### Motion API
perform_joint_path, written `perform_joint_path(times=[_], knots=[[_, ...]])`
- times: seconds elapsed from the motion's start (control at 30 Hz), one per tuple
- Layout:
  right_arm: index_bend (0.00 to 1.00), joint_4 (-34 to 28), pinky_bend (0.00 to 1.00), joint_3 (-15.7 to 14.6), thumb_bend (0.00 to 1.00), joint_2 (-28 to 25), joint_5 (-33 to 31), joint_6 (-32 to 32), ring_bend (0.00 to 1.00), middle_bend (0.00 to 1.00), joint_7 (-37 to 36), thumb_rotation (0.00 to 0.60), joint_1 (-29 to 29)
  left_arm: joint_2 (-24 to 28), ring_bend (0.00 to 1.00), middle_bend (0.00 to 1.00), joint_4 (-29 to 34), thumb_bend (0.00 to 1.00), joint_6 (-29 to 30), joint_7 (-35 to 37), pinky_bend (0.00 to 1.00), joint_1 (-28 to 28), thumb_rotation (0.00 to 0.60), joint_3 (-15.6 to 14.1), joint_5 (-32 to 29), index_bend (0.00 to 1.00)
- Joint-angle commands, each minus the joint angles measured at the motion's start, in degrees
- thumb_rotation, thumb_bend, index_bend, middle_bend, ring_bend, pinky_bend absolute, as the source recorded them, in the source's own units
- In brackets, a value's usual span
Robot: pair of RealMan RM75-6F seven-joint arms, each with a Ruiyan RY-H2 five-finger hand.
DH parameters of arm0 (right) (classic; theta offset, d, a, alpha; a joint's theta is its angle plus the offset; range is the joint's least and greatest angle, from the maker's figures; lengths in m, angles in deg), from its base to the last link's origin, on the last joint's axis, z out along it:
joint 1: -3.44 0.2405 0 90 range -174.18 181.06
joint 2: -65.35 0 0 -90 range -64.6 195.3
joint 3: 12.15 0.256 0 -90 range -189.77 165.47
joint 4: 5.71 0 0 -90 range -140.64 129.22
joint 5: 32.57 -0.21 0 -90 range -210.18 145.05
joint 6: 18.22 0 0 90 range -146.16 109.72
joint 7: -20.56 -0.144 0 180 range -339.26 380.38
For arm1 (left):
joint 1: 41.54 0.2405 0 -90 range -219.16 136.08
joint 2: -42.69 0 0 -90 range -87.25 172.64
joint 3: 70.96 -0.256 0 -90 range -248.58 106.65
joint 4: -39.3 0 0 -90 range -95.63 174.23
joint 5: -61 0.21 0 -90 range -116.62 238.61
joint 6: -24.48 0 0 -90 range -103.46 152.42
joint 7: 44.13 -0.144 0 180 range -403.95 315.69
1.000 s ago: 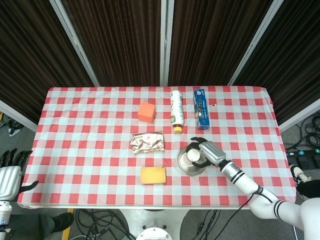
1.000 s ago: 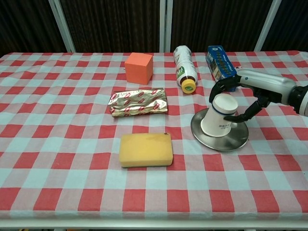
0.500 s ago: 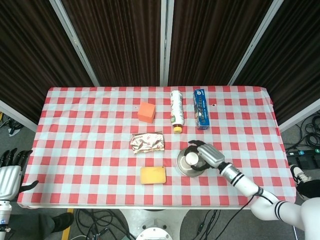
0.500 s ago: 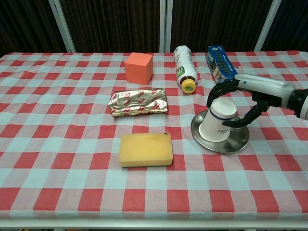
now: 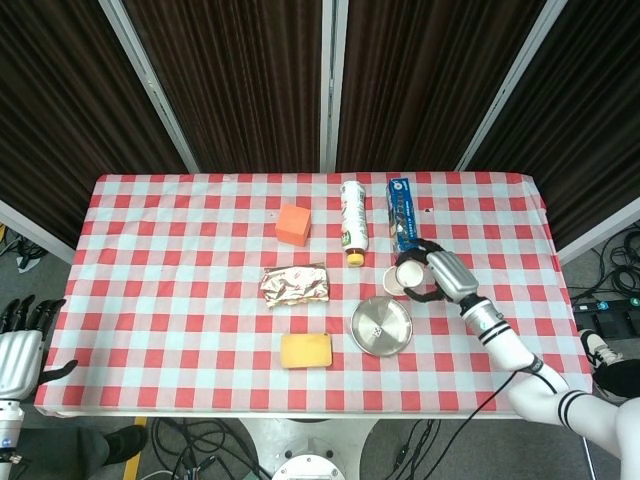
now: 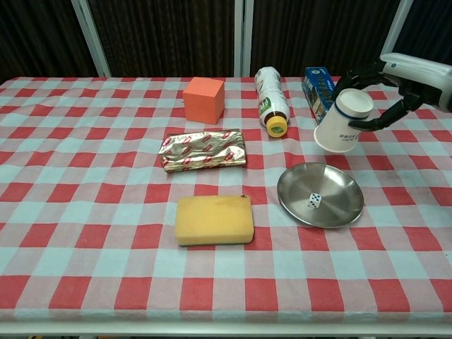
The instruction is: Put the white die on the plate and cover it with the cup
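The white die (image 6: 314, 201) lies uncovered in the round metal plate (image 6: 346, 208), also seen as die (image 5: 377, 327) in plate (image 5: 362, 335) from the head view. My right hand (image 6: 395, 88) (image 5: 442, 272) holds the white paper cup (image 6: 344, 119) (image 5: 405, 279) upside down and tilted, lifted above the table behind the plate, near the blue box. My left hand (image 5: 22, 335) hangs at the table's near left corner with fingers apart and nothing in it.
A yellow sponge (image 6: 214, 219) lies left of the plate, a foil packet (image 6: 204, 149) behind it. An orange cube (image 6: 204, 99), a lying bottle (image 6: 270, 105) and a blue box (image 6: 321, 89) stand along the back.
The right hand lifted the cup off the plate and carried it back and up toward the blue box, uncovering the die. The left hand stayed still.
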Motion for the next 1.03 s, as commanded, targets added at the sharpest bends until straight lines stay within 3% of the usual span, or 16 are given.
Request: perform_joint_path(times=[0.03,0.2,0.3,0.37,0.47,0.67,0.83,1.03], knots=[[0.46,4.7,0.13,1.4,0.25,2.4,-2.3,4.5,0.11,0.32,0.7,0.6,1.5,0.1,0.04,0.16,0.1,0.0,0.0,0.0,0.0,0.1,0.6,0.0,0.0,0.15],[0.3,8.6,0.11,0.7,0.25,4.8,-2.5,8.8,0.07,0.27,0.2,0.6,2.7,0.2,0.04,0.16,0.3,0.0,0.2,-0.2,0.0,0.3,0.6,-0.2,-0.1,0.15],[0.07,8.4,0.07,0.0,0.2,4.5,-1.9,9.3,0.01,0.16,0.9,0.6,2.7,0.3,0.04,0.16,0.5,0.0,0.3,-0.2,0.0,0.4,0.6,-0.2,-0.1,0.15],[0.0,7.2,0.03,0.2,0.16,3.6,-1.6,7.4,0.0,0.08,2.0,0.6,2.0,0.3,0.04,0.16,0.4,0.0,0.3,-0.1,0.0,0.4,0.6,-0.1,-0.1,0.15],[0.0,4.2,0.0,1.0,0.15,1.1,-2.5,3.4,0.0,0.04,4.7,0.6,-0.3,0.2,0.04,0.16,0.0,0.0,0.2,0.2,0.0,0.3,0.6,-0.1,0.0,0.15],[0.0,-7.6,0.0,1.5,0.16,-7.3,-5.3,-11.5,0.0,0.11,20.4,0.6,-10.3,-0.5,0.04,0.16,-1.2,0.0,-0.4,1.1,0.0,-0.2,0.6,0.0,0.1,0.15],[0.0,-21.5,0.0,-0.9,0.16,-15.7,-6.3,-22.8,0.0,0.13,32.5,0.6,-19.9,-1.5,0.04,0.16,-2.5,0.0,-0.5,1.4,0.0,-0.8,0.6,0.4,0.7,0.15],[0.0,-30.5,0.0,-4.2,0.16,-19.6,-4.3,-32.1,0.0,0.13,37.0,0.6,-28.3,-3.0,0.04,0.16,-3.5,0.0,-0.8,1.0,0.0,-1.6,0.6,0.8,1.0,0.15]])
